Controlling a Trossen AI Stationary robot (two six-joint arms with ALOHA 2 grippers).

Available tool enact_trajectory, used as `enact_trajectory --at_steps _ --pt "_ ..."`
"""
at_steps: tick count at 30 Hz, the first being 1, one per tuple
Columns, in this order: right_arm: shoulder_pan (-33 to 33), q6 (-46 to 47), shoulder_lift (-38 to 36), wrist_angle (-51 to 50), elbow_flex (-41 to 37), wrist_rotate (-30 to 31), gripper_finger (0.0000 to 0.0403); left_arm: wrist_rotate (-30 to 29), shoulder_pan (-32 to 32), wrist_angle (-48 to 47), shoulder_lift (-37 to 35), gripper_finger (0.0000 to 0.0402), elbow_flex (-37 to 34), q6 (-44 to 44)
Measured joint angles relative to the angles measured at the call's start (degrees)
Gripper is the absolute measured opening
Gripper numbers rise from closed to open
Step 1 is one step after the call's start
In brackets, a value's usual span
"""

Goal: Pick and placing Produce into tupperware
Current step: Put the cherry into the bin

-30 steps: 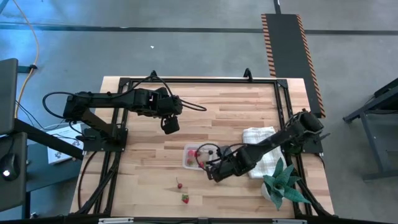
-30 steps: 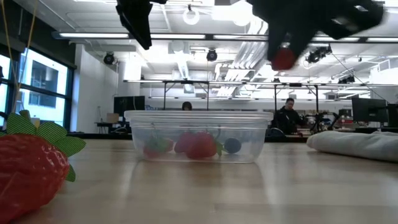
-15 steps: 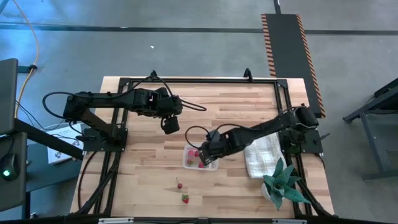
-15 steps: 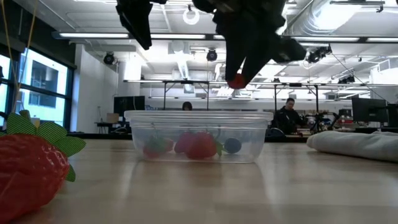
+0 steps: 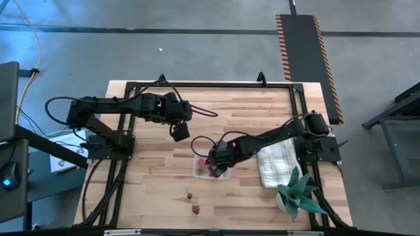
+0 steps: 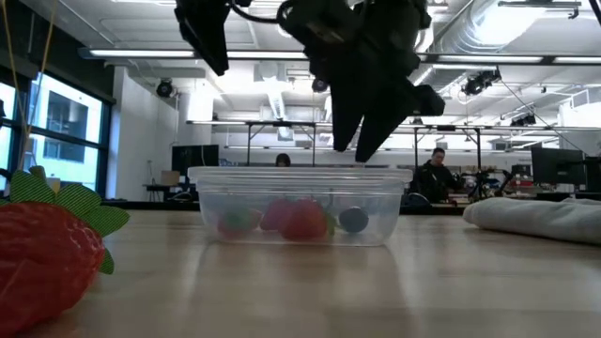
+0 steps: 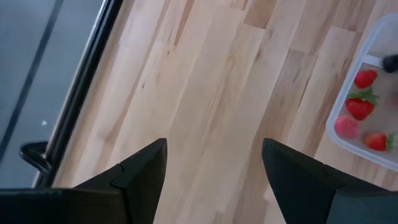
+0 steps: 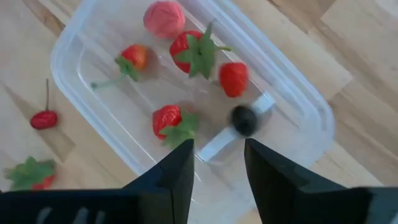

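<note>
The clear tupperware (image 5: 211,166) stands mid-table. It holds several produce pieces: red strawberries (image 8: 196,50), a pink one (image 8: 164,17) and a dark berry (image 8: 244,119). My right gripper (image 8: 217,162) hovers just above it (image 6: 362,141), open, with nothing between its fingers. Two more pieces, a stemmed red one (image 5: 189,195) and a strawberry (image 5: 195,210), lie on the wood toward the near edge. My left gripper (image 5: 178,131) hangs open above the table, on the far left of the tupperware (image 7: 373,93).
A white checked cloth (image 5: 275,160) lies to the right of the tupperware, and a green spiky plant (image 5: 298,193) stands at the near right corner. A black frame (image 5: 197,84) runs around the table. Bare wood lies under the left gripper.
My right gripper has carried a small red piece from the tupperware's near right side toward the far edge and left, until it stands over the tupperware. Its fingers have opened and let the piece go; it no longer shows between them.
</note>
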Motion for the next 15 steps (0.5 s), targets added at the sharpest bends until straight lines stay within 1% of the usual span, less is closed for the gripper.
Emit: enact_trajectory --at_steps 4,6,11,15 --pt "0.00 -2.48 -1.74 -3.55 1.32 0.91 0.0133 3.43 -0.53 -2.24 0.00 0.0250 0.00 -3.57" --pt "0.00 -4.16 -2.60 -6.65 1.87 2.07 0.0133 3.82 -1.77 -3.68 0.00 0.0250 -0.07 -6.21" --pt "-0.72 -9.02 -5.98 -15.78 2.75 5.02 0.0134 3.62 -7.35 -2.60 -0.02 0.0250 -2.65 -15.40" --pt "-1.95 -12.75 -9.19 -21.10 2.75 7.64 0.0134 4.61 -12.82 1.63 -0.02 0.0250 -7.26 -24.56"
